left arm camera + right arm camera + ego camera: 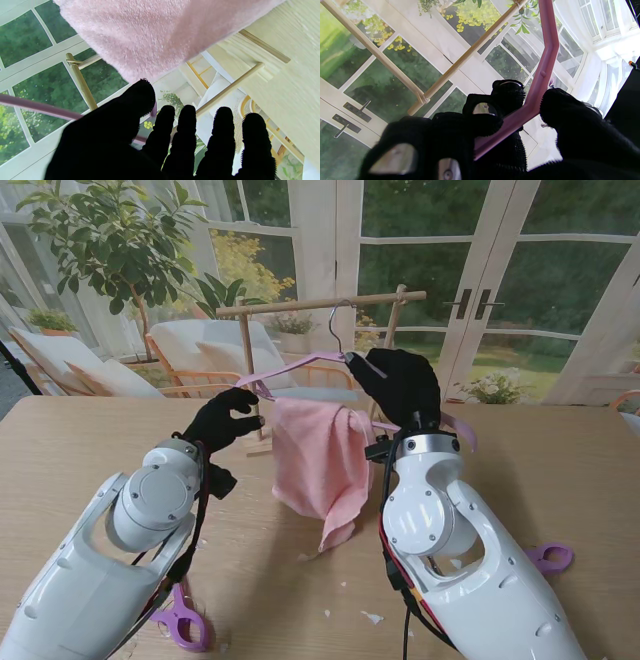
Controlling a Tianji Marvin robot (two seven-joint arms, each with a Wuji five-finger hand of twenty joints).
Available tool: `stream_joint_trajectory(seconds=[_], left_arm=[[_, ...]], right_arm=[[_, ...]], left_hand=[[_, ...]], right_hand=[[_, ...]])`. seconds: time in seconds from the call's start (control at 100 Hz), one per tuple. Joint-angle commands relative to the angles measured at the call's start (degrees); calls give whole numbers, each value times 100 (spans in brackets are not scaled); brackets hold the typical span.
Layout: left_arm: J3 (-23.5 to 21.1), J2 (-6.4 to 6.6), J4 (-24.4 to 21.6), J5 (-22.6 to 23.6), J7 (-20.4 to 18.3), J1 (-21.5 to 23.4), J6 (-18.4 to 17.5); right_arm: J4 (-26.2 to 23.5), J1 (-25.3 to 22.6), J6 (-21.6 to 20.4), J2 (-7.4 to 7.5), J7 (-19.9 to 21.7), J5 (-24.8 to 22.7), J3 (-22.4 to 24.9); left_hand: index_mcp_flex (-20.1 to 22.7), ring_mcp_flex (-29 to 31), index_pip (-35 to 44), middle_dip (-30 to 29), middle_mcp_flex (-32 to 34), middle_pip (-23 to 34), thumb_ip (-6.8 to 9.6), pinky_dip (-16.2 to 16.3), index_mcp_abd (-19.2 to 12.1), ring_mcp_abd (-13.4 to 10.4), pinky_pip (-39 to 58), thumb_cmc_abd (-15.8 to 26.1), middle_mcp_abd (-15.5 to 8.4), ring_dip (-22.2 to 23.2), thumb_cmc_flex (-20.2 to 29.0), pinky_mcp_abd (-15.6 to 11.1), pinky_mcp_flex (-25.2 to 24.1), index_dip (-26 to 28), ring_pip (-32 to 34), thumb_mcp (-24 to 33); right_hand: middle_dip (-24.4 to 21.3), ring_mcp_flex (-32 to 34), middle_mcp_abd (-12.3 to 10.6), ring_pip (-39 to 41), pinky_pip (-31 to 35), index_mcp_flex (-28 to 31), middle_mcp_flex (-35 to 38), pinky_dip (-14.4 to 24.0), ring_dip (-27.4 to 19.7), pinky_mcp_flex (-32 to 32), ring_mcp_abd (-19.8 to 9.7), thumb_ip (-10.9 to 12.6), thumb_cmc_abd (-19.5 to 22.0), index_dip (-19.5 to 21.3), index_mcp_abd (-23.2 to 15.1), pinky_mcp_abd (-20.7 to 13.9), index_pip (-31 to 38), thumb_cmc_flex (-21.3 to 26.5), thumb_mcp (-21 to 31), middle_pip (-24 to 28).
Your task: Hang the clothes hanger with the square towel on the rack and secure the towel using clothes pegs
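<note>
I am holding the pink clothes hanger [300,366] up near the wooden rack [320,305] with my right hand because its hook has to reach the top bar and the towel has to stay draped meanwhile. My right hand [400,385] is closed around the hanger's neck, fingers on one side of the pink bar and thumb on the other, so I am steering the metal hook [338,330], which is rising just past my fingertips towards the bar; I cannot tell whether it is seated over the bar yet. My left hand [222,420] is open beside the hanger's other arm tip, its fingers extended and holding nothing. The square towel [320,455] is hanging from the hanger between my two hands, its lower edge drooping towards the counter [560,470]. The purple clothes pegs [180,620] are lying on the counter near me, one beside each forearm, well apart from both hands, so I judge pegging comes later.
</note>
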Motion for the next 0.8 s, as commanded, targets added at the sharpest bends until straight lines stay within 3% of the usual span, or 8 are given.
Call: stream_joint_trajectory(seconds=[0.0, 0.25, 0.5, 0.67, 0.79], left_arm=[[-68, 55, -135, -7, -85, 27, -39], [-200, 96, -321, 161, -146, 52, -125], [-129, 123, -335, 293, -163, -9, -625], [3, 134, -300, 221, -235, -127, -879], [160, 147, -255, 220, -318, -232, -950]], right_arm=[[22, -16, 38, -32, 29, -53, 21], [69, -9, 147, -17, -29, -264, 44], [7, -63, 72, 66, 333, -218, 35], [-3, -84, -75, 137, 615, -204, -10], [5, -77, -191, 168, 740, -199, -88]], left_hand=[[-256, -184, -131, -128, -194, -134, 161, -72, -16, -176, -208, -125, -219, -107, -91, -214, -106, -109, -145, 163], [-658, -545, -244, -285, -642, -330, 164, -72, -53, -372, -723, -188, -333, -265, -160, -444, -336, -183, -599, 210], [-916, -1008, -1131, -1000, -872, -1438, 132, -321, -436, -808, -2545, -512, -565, -888, -369, -1037, -390, -819, -1561, 587], [-901, -1030, -1215, -945, -877, -1477, 72, -388, -543, -911, -3057, -689, -619, -988, -512, -1220, -364, -874, -1751, 809], [-838, -1006, -1259, -925, -857, -1428, 59, -388, -682, -908, -3263, -721, -656, -985, -499, -1197, -305, -941, -1779, 871]], right_hand=[[297, 34, 401, 742, 1050, 424, 506, 5963, 372, 228, -278, 497, 233, 168, 242, -1579, 351, 379, 302, 829], [297, 34, 398, 741, 1050, 425, 511, 5963, 375, 228, -281, 498, 232, 174, 235, -1579, 351, 371, 310, 829], [298, 34, 398, 740, 1050, 430, 511, 5962, 377, 229, -284, 496, 234, 177, 222, -1582, 349, 363, 303, 829], [298, 35, 398, 737, 1050, 431, 511, 5959, 376, 230, -289, 496, 235, 179, 222, -1587, 348, 369, 294, 829], [298, 35, 398, 737, 1050, 429, 511, 5957, 376, 230, -295, 498, 243, 180, 215, -1593, 345, 368, 293, 829]])
